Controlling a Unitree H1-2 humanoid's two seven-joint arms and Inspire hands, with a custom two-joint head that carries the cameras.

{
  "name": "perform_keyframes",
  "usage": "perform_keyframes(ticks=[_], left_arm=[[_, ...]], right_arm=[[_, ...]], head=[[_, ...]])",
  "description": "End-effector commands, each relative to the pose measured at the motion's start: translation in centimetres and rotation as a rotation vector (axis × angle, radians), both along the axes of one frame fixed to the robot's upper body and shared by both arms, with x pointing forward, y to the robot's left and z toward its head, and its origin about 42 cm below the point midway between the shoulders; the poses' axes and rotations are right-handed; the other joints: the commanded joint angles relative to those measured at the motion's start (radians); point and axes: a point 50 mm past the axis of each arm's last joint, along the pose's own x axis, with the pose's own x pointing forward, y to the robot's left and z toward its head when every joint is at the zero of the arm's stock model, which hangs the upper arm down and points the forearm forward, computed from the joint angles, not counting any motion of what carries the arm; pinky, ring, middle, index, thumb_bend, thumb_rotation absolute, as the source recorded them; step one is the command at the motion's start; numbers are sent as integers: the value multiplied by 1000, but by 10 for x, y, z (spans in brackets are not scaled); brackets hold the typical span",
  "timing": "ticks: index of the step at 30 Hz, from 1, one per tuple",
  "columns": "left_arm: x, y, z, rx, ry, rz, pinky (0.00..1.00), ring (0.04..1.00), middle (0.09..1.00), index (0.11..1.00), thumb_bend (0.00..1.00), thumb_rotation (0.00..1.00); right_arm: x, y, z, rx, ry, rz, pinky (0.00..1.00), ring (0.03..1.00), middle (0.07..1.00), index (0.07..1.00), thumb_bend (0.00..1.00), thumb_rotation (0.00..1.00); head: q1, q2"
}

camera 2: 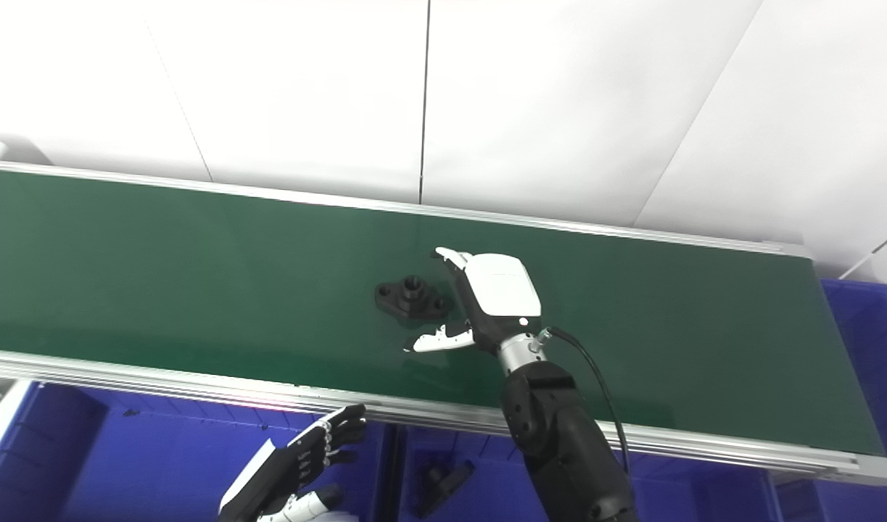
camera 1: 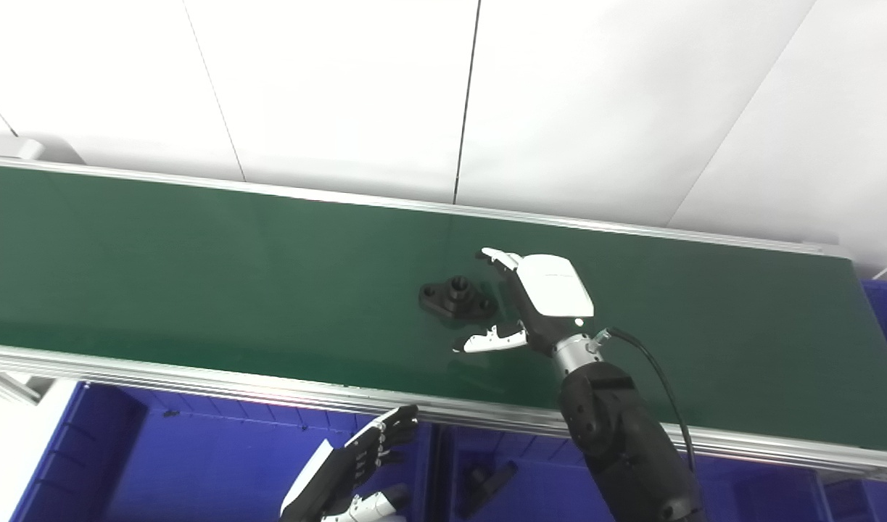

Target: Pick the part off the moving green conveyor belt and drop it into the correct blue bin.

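A plain white panelled wall (camera 1: 327,87) is seen behind the long dark green conveyor belt (camera 1: 196,261), which is framed by silver aluminium rails (camera 1: 160,373) and runs across the whole view. The small black flanged part with a raised central boss (camera 1: 456,296) lies flat on the belt near its middle. The right hand (camera 1: 519,301), white-backed with white fingers, is held over the belt just beside the part on its right, with fingers and thumb spread apart; the part sits in the gap they form, but no closure on it is seen, so the grasp is judged not yet made. Lifting, carrying and dropping into a bin are therefore all left to do. Below the near rail, deep blue plastic bins (camera 1: 211,464) are ranged side by side, and a similar black part (camera 1: 490,484) already rests in the one under the right arm. The left hand (camera 1: 356,464) waits low over the bins, fingers extended and holding nothing. Nothing is seen blocking the reach, though the near rail would have to be cleared on the way to a bin.
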Motion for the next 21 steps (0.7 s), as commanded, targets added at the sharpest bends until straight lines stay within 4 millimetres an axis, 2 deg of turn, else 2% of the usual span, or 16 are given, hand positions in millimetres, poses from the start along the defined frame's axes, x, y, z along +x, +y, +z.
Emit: perform_keyframes(ticks=[1, 6, 10, 17, 19, 20, 21], left_arm=[[2, -5, 9, -27, -59, 10, 825, 880, 887, 889, 799, 667], [2, -5, 9, -20, -62, 10, 823, 880, 887, 892, 801, 684], [1, -5, 9, -17, -65, 11, 818, 874, 885, 890, 802, 683], [0, -5, 10, -16, -64, 6, 816, 878, 892, 897, 781, 696], [-1, -5, 10, -20, -59, 9, 823, 881, 892, 893, 791, 688], [-1, -5, 10, -22, -54, 11, 824, 881, 892, 892, 793, 688], [-1, -5, 10, -23, -51, 11, 828, 884, 893, 894, 790, 687]], right_arm=[[10, 5, 13, -13, -36, -12, 644, 761, 811, 840, 926, 531], [7, 5, 4, -25, 2, -19, 612, 742, 799, 836, 917, 548], [5, 2, -7, -55, 28, -34, 547, 667, 751, 806, 902, 549], [8, -11, -23, -105, 64, -70, 499, 583, 675, 745, 866, 507], [9, -14, -27, -109, 72, -77, 403, 509, 638, 719, 794, 450], [9, -17, -32, -106, 71, -79, 387, 495, 631, 715, 780, 439], [10, -19, -35, -103, 69, -79, 322, 416, 547, 670, 691, 355]], head=[[1, 3], [3, 4], [5, 5], [7, 7], [3, 10], [-1, 6], [-1, 6]])
